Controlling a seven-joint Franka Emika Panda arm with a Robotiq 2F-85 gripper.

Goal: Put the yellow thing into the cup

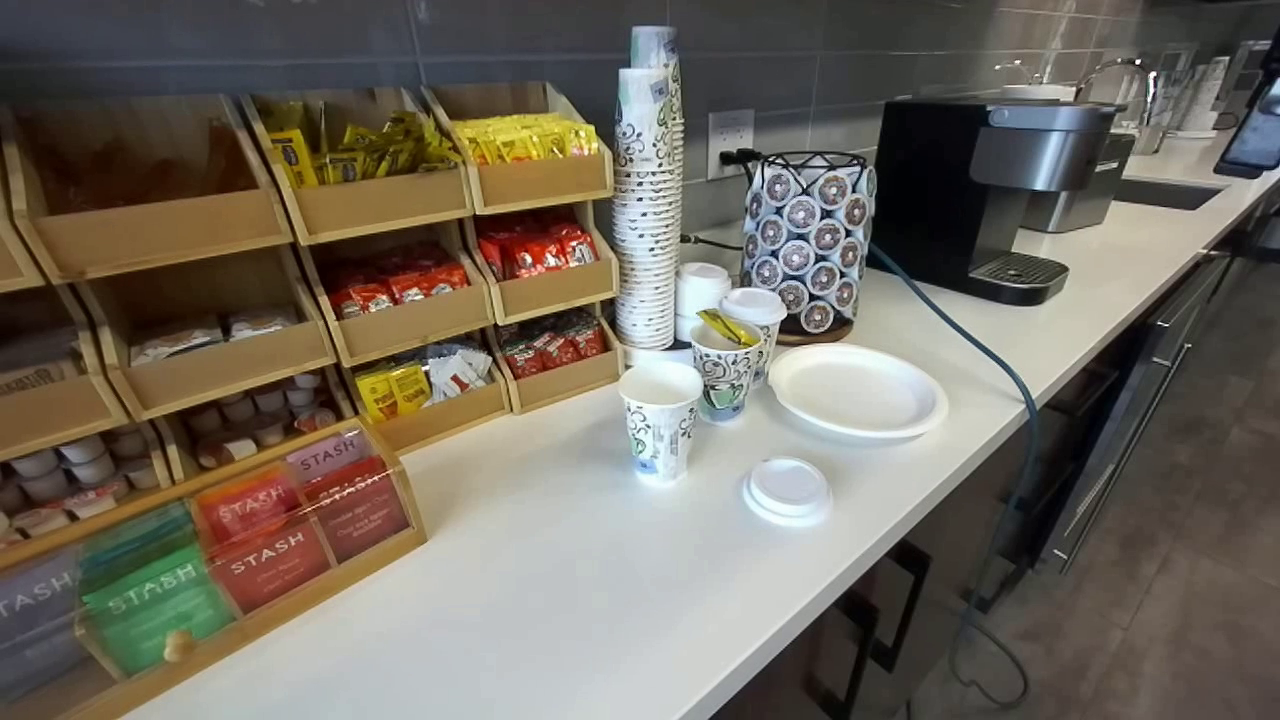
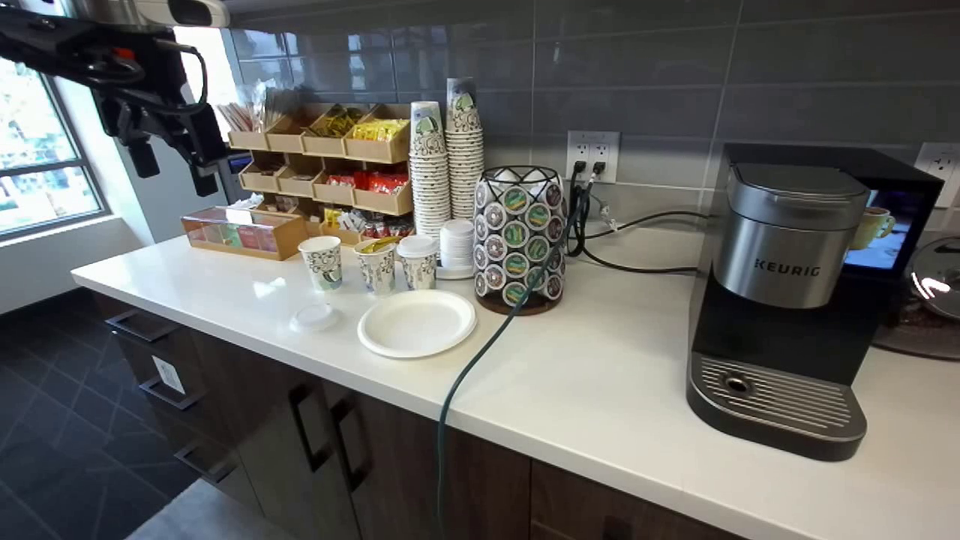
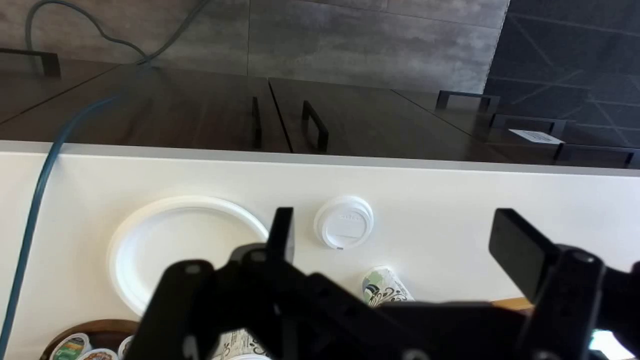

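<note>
A yellow packet (image 1: 728, 328) rests tilted at the mouth of a patterned paper cup (image 1: 723, 385), part of it above the rim. The packet (image 2: 380, 244) and this cup (image 2: 377, 271) show in both exterior views. In the wrist view both are hidden behind the gripper. Beside it stands an upright open patterned cup (image 1: 660, 430), also in an exterior view (image 2: 322, 264); its lower part shows in the wrist view (image 3: 384, 286). My gripper (image 2: 175, 172) is open and empty, high above the counter near the tea box. Its spread fingers show in the wrist view (image 3: 395, 230).
A lidded cup (image 2: 418, 262), a white plate (image 1: 858, 390) and a loose lid (image 1: 788, 490) are near the cups. Behind stand cup stacks (image 1: 645, 200), a pod rack (image 1: 808, 240) and packet bins (image 1: 390, 300). A tea box (image 2: 244, 231), cable (image 2: 480, 352) and coffee machine (image 2: 787, 240) flank them.
</note>
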